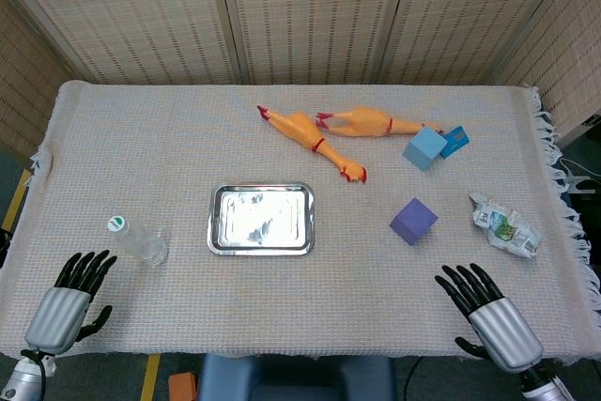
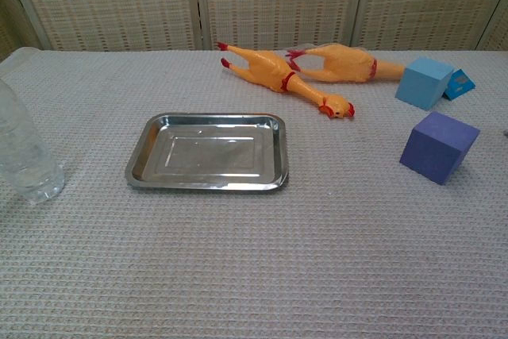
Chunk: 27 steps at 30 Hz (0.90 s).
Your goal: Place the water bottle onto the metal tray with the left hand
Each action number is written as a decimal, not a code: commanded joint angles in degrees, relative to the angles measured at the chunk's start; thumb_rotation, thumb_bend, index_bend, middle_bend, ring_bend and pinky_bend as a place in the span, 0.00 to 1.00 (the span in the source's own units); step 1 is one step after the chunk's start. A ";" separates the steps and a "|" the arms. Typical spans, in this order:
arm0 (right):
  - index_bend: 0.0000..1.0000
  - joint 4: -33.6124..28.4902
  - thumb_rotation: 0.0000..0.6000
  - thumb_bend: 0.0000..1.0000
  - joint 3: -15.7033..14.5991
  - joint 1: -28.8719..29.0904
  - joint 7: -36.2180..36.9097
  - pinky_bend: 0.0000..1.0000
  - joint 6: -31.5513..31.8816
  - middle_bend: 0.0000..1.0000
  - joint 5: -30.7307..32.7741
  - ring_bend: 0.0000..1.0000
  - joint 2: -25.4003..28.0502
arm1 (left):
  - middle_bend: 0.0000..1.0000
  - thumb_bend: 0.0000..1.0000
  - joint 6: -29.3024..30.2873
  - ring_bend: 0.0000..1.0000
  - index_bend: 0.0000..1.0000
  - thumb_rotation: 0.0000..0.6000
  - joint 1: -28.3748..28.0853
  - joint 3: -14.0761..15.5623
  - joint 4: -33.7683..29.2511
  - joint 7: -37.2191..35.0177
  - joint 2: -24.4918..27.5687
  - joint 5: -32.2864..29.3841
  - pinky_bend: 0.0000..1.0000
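Note:
A clear water bottle [image 1: 137, 240] with a green-and-white cap stands upright on the cloth at the left; in the chest view the bottle [image 2: 24, 148] fills the left edge. The metal tray [image 1: 261, 219] lies flat and empty near the table's middle, to the right of the bottle, and its rim [image 2: 208, 184] shows in the chest view. My left hand [image 1: 73, 300] hovers at the front left edge, just short of the bottle, fingers spread and holding nothing. My right hand [image 1: 486, 312] hovers at the front right edge, fingers spread, empty. Neither hand shows in the chest view.
Two rubber chickens [image 1: 315, 140] lie behind the tray. A light blue cube [image 1: 424, 147] and a small blue block [image 1: 455, 140] sit at the back right, a purple cube [image 1: 413, 221] right of the tray, and a crumpled wrapper [image 1: 505, 226] near the right edge.

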 commanded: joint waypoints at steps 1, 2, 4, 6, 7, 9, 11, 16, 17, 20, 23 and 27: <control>0.00 0.31 1.00 0.01 -0.06 -0.05 0.47 0.00 0.59 0.00 -0.45 0.00 -0.10 | 0.00 0.35 3.93 0.00 0.00 1.00 0.05 -0.77 2.03 -2.19 -1.37 0.86 0.00; 0.00 0.38 1.00 0.01 -0.12 -0.06 0.53 0.00 0.70 0.00 -0.61 0.00 -0.15 | 0.00 0.36 4.17 0.00 0.00 1.00 0.06 -0.90 2.34 -2.94 -1.67 0.78 0.00; 0.00 0.60 1.00 0.01 -0.18 -0.12 0.64 0.00 1.08 0.00 -0.99 0.00 -0.33 | 0.00 0.36 4.63 0.00 0.00 1.00 -0.07 -1.15 3.00 -6.31 -2.52 0.66 0.00; 0.00 0.87 1.00 0.01 -0.28 -0.05 1.73 0.00 1.95 0.00 -1.84 0.00 -0.52 | 0.00 0.36 5.15 0.00 0.00 1.00 -0.28 -1.36 3.94 -12.58 -3.67 0.43 0.01; 0.00 1.09 1.00 0.01 -0.33 -0.02 2.31 0.00 2.45 0.00 -2.31 0.00 -0.56 | 0.00 0.36 5.34 0.00 0.00 1.00 -0.31 -1.52 4.36 -16.07 -4.22 0.03 0.02; 0.00 1.84 1.00 0.01 -0.42 -0.03 3.61 0.00 4.01 0.00 -3.60 0.00 -0.71 | 0.00 0.36 5.36 0.00 0.00 1.00 -0.30 -2.28 5.21 -25.85 -5.57 -2.01 0.02; 0.00 2.52 1.00 0.01 -0.49 -0.07 4.75 0.00 5.37 0.00 -4.62 0.00 -0.88 | 0.00 0.36 4.16 0.00 0.00 1.00 -0.57 -3.17 5.79 -34.62 -6.13 -4.45 0.03; 0.00 3.95 1.00 0.01 -0.24 -0.26 6.04 0.00 7.53 0.00 -5.57 0.00 -1.46 | 0.00 0.35 -2.22 0.00 0.00 1.00 -2.06 -5.28 6.21 -53.24 -5.31 -10.39 0.03; 0.00 4.08 1.00 0.01 -0.22 -0.23 6.05 0.00 7.54 0.00 -5.60 0.00 -1.55 | 0.00 0.35 -3.15 0.00 0.00 1.00 -2.37 -5.62 6.38 -54.58 -5.35 -11.07 0.03; 0.00 4.25 1.00 0.01 -0.37 -0.02 6.08 0.00 7.09 0.00 -5.71 0.00 -1.70 | 0.00 0.35 -5.35 0.00 0.00 1.00 -3.34 -6.74 6.86 -56.98 -6.21 -12.67 0.02; 0.00 4.15 1.00 0.01 -0.65 0.11 6.08 0.00 6.68 0.00 -5.79 0.00 -1.57 | 0.00 0.35 -6.84 0.00 0.00 1.00 -4.42 -7.57 7.86 -57.91 -7.62 -13.23 0.02; 0.00 3.85 1.00 0.01 -0.94 -0.11 5.86 0.00 6.82 0.00 -5.82 0.00 -1.26 | 0.00 0.35 -8.60 0.00 0.00 1.00 -5.53 -7.85 9.87 -58.05 -9.88 -13.49 0.02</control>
